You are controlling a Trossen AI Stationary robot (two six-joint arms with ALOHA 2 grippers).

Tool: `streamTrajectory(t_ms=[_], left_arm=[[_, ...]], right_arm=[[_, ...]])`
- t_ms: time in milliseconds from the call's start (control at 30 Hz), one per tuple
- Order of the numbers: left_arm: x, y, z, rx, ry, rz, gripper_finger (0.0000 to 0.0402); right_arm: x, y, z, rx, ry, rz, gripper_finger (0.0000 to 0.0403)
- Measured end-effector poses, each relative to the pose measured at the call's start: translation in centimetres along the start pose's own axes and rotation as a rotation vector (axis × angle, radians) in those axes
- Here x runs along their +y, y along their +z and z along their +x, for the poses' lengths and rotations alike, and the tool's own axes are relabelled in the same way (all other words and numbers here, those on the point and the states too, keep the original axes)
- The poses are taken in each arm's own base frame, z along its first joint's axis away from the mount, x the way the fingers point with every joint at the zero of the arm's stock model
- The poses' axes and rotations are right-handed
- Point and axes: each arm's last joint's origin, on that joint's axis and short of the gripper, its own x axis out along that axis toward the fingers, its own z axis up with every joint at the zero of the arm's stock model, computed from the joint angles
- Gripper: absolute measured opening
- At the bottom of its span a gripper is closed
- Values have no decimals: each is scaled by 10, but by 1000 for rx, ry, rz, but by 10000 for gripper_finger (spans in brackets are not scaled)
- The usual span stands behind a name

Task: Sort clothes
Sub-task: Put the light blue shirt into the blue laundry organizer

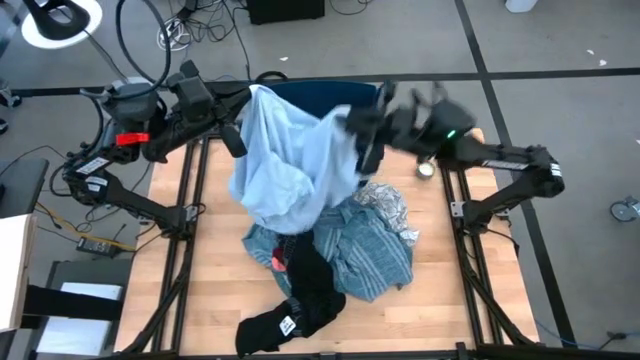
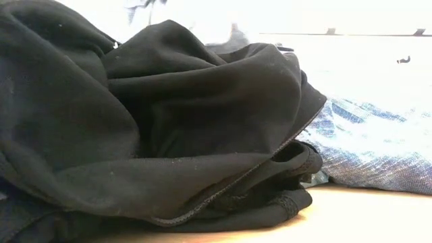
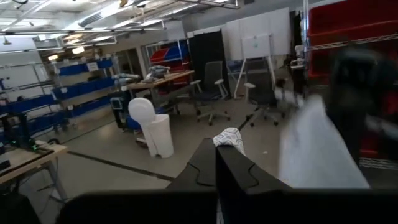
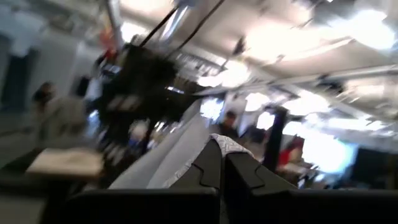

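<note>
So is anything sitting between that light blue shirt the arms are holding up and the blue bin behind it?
Nothing visible does. The light blue shirt hangs between the left tool and the right tool, right against the blue bin. The other clothes lie nearer the table's front edge.

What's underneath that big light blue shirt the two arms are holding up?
Below the hanging light blue fabric shirt lie a teal striped cloth, a small red piece and black garments. Behind it, a dark blue plastic bin shows only its rim; its contents are hidden.
</note>
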Motion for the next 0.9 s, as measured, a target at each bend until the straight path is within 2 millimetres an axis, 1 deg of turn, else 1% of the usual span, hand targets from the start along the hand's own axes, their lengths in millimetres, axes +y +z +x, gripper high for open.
streamTrajectory(t_ms=[133, 200, 300, 367, 467, 567, 667, 767, 833, 900], left_arm=[[4, -2, 2, 11, 22, 7, 0], [6, -3, 3, 24, 38, 16, 0], [11, -6, 6, 48, 68, 29, 0], [14, -8, 7, 64, 93, 34, 0], [17, -12, 13, 88, 139, 30, 0], [20, -18, 18, 136, 177, 46, 0], [20, -28, 28, 203, 200, 41, 0], [19, -42, 41, 284, 216, 43, 1], [17, -49, 47, 328, 209, 35, 6], [15, -54, 53, 356, 173, 21, 17]], right_arm=[[-33, 34, -6, -97, -88, -29, 1], [-48, 45, -9, -127, -135, -50, 1], [-67, 54, -13, -135, -199, -81, 0], [-75, 53, -14, -108, -223, -79, 0], [-83, 39, -14, 19, -228, -46, 0], [-86, 11, -11, 236, -194, 8, 0], [-85, -19, -10, 441, -130, 68, 0], [-82, -45, -9, 618, -111, 137, 3], [-80, -60, -8, 708, -110, 179, 10], [-79, -71, -8, 778, -110, 205, 20]])
